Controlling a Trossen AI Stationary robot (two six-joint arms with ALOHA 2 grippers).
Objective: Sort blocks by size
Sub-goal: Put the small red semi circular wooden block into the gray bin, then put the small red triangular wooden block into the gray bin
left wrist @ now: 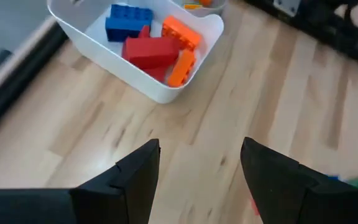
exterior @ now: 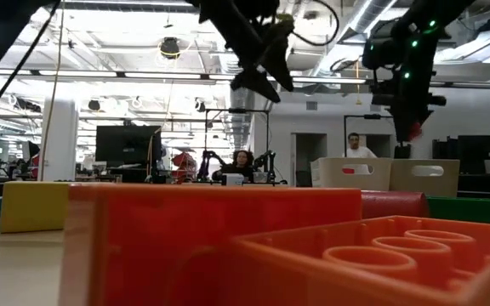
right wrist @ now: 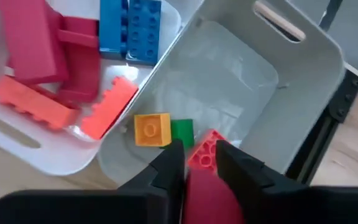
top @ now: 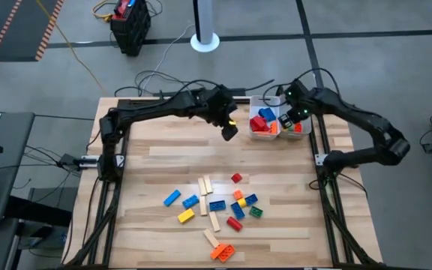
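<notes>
Loose blocks (top: 216, 210), red, blue, orange, yellow and green, with pale wooden bars among them, lie on the wooden table's near middle. At the far right stand two white trays. One (top: 255, 112) holds large red, blue and orange blocks (right wrist: 55, 68). The other (right wrist: 247, 81) holds a small yellow block (right wrist: 152, 129), a green one (right wrist: 182, 132) and a red one. My right gripper (right wrist: 199, 158) hangs over this second tray, shut on a small red block. My left gripper (top: 229, 132) hovers open over bare table, left of the trays, holding nothing. My right gripper pinches the small red block (right wrist: 202, 154) between its two fingers, which point steeply down from above. Another red block lies in the tray just past the fingertips. The held block hangs clear of the tray floor, beside the yellow and green blocks.
Black frame rails (top: 317, 150) run along the table's left and right edges, and cables lie behind the far edge. In the low view a big orange block (exterior: 339, 255) and a yellow one (exterior: 32, 206) fill the foreground. People sit in the room beyond.
</notes>
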